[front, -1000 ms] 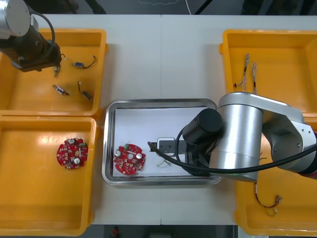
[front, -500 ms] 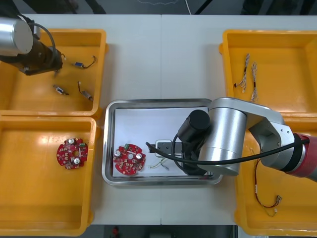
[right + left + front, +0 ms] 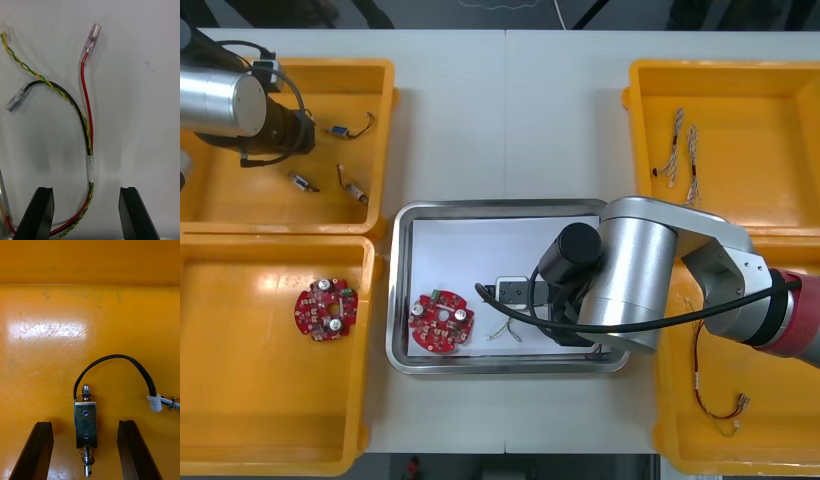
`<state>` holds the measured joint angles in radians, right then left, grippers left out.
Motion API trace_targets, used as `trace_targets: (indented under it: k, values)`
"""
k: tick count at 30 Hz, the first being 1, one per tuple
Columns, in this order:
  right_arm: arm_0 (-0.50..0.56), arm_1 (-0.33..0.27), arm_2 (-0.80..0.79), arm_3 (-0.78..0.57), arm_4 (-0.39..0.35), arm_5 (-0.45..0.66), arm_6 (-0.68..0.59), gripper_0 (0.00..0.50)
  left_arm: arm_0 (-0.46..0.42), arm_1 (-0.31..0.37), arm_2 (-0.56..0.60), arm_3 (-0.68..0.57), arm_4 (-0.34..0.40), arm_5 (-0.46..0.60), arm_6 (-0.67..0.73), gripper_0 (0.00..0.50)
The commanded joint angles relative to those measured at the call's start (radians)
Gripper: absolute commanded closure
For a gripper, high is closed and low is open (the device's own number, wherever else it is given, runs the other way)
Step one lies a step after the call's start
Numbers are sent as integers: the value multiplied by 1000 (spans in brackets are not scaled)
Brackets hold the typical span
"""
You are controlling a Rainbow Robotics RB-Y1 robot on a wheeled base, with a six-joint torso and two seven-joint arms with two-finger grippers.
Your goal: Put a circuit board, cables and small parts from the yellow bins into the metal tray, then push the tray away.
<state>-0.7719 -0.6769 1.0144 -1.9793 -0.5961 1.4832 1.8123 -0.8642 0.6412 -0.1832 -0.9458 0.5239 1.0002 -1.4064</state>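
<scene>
**Two arms over the desk (image 3: pixel 500 120).** In the left wrist view we see the left tool (image 3: pixel 84 423) inside the far yellow bin (image 3: pixel 383 95) on the robot's left. Its fingers are wide apart and hold nothing. The small metal part (image 3: pixel 86 426) lies on the bin floor directly between them and touches neither finger. Its long axis runs the way the fingers point, that is, across the line on which they close. We judge that a plain descent and squeeze would catch the flat sides of its body, with no turn of the wrist needed. A black lead (image 3: pixel 112 362) loops from the part's far end out past one finger to a white connector (image 3: pixel 154 403), and we expect it to trail along when the part is lifted.

In the right wrist view the right tool (image 3: pixel 85 191) hovers over the white floor of the metal tray (image 3: pixel 394 300), its fingers likewise spread and empty. The cable bundle (image 3: pixel 90 150) of red, black and twisted yellow-green wires lies loose on that floor between the fingers and runs on away from them. A round red circuit board (image 3: pixel 441 322) lies in the tray near the bundle. We take the board and one cable as delivered. The left arm is the nearer to the small parts, so the coming grasp falls to it.
</scene>
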Motion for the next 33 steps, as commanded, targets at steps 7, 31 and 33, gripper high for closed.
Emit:
trace_targets:
  k: [7, 31, 33]
  values:
    - [-30, 51, -111, -78, -14, 80, 33, 0, -42, -21, -15, 1, 8, -17, 12, 499]
    - [-36, 83, -826, -171, -217, 437, -2, 0, -32, 0, 220, -331, -88, 548, 14, 500]
    - [-32, 50, -858, -171, -206, 437, -11, 0, -12, 0, 235, -409, -79, 618, 24, 500]
